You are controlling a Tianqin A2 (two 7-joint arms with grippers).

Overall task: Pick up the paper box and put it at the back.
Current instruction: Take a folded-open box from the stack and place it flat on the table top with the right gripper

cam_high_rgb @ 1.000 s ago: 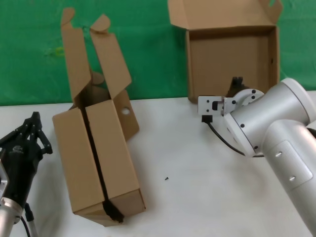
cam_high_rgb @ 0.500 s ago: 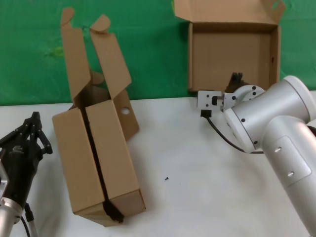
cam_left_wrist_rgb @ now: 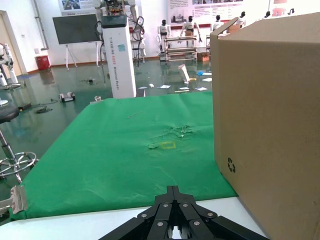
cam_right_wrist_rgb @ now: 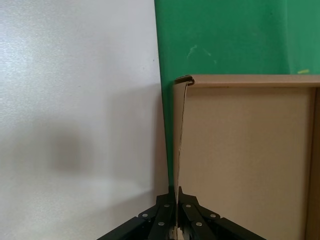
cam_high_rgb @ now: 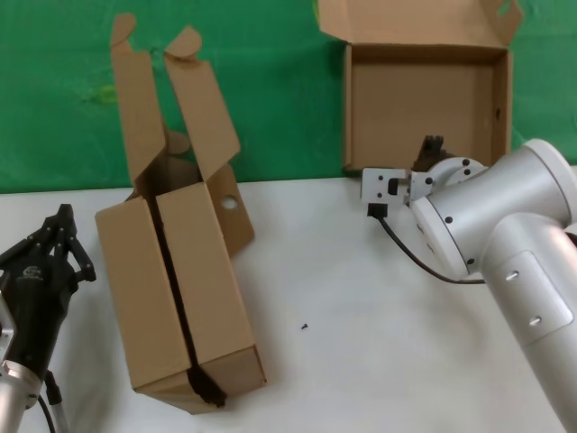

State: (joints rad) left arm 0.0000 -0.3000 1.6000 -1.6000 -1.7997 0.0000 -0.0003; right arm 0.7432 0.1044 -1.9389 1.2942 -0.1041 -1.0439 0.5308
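Note:
The paper box (cam_high_rgb: pixel 419 99) is a flat brown mailer lying flat over the green cloth at the back (cam_high_rgb: pixel 54 90), with its open inside facing me and its lid flap (cam_high_rgb: pixel 406 20) spread at the top. My right gripper (cam_high_rgb: pixel 434 144) is shut on the box's lower side wall. In the right wrist view the thin wall (cam_right_wrist_rgb: pixel 179 135) runs straight into the closed right gripper (cam_right_wrist_rgb: pixel 176 192). The box's lower edge sits near the green cloth's near edge; I cannot tell whether it touches. My left gripper (cam_high_rgb: pixel 61 218) is shut and holds nothing, low at the left.
A brown box (cam_high_rgb: pixel 176 289) with a black strip along its seam lies left of centre, flaps (cam_high_rgb: pixel 162 99) raised; it fills one side of the left wrist view (cam_left_wrist_rgb: pixel 270 115). A small dark speck (cam_high_rgb: pixel 306 326) lies mid-table. White tabletop (cam_high_rgb: pixel 361 298) spreads between the box and my right arm.
The right gripper carried the paper box slightly up and to the right a second ago; over the last half second it has hardly moved. The left arm has stayed still.

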